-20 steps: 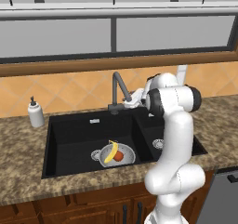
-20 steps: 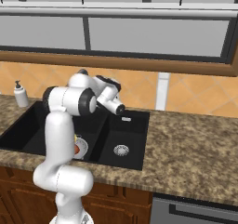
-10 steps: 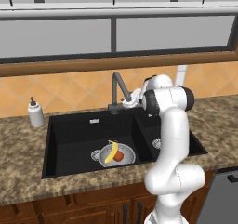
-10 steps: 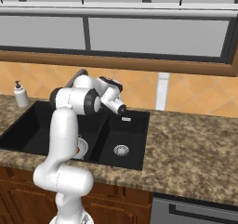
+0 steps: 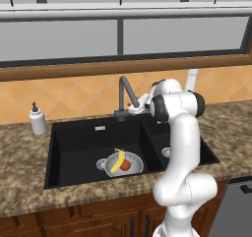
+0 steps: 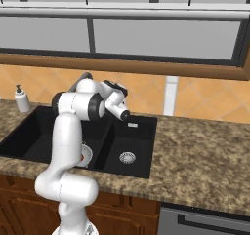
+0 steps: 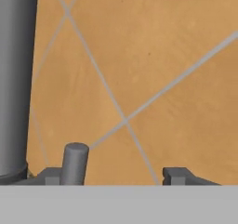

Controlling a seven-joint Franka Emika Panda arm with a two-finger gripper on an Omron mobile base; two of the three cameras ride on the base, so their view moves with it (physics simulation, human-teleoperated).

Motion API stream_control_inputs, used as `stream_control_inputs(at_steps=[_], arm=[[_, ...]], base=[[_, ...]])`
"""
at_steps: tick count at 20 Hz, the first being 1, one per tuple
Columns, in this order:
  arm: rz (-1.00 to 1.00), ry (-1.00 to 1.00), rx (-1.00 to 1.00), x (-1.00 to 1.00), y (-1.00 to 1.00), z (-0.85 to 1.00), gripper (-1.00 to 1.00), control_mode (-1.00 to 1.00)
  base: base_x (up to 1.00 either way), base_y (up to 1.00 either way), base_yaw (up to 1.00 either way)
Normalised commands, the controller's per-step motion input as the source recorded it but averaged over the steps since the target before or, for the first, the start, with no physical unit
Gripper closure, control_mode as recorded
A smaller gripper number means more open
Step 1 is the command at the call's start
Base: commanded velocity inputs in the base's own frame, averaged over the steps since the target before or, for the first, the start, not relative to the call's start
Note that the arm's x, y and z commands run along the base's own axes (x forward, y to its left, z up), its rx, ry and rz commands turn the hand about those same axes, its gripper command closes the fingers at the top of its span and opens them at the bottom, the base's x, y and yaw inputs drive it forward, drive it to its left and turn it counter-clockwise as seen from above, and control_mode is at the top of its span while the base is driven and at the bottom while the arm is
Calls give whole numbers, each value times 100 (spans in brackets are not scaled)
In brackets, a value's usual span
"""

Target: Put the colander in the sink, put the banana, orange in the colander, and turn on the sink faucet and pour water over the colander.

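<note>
The colander (image 5: 119, 164) sits on the floor of the sink (image 5: 78, 142), in the larger basin near its front wall, with open black floor to its left and behind it. The banana (image 5: 117, 161) and the orange (image 5: 126, 165) lie inside it, touching. The left base view shows these; in the right base view the arm covers part of that basin. The arm reaches back with the end effector (image 5: 137, 106) just beside the sink faucet (image 5: 124, 89). In the hand view the fingertips (image 7: 179, 175) stand spread before the orange tile wall (image 7: 153, 69), the faucet's small lever post by the left one.

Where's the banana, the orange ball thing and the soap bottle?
banana (image 5: 117, 161), left base view, middle of its yellow curve, in the colander.
orange (image 5: 126, 165), left base view, its round reddish middle.
soap bottle (image 5: 37, 121), left base view, its white body on the counter.
</note>
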Motion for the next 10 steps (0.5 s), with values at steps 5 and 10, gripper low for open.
stream_control_inputs(at_steps=[5,10], arm=[[0,0,0,27,-20,-1,100,-100],[0,1,0,20,-47,-6,100,-100]], base=[[0,0,0],[0,0,0]])
